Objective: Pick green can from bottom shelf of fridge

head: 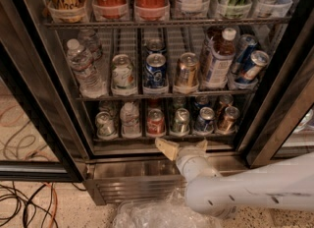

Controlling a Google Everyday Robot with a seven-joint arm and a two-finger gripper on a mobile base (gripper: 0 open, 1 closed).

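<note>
The green can (180, 121) stands at the front of the bottom shelf (132, 138) of the fridge (29, 89), between a red can (156, 122) and a blue can (204, 120). My gripper (184, 147) is just in front of the shelf rail and a little below the green can, apart from it. Its two tan fingers (167, 149) are spread open with nothing between them. The white arm (245, 190) comes in from the lower right.
A pale can (104, 124), a small white bottle (130, 119) and a bronze can (228, 119) share the bottom shelf. Higher racks hold cans and bottles. Ribbed steel base panel (132, 187), crumpled clear plastic (157, 214) and cables (24, 202) lie below.
</note>
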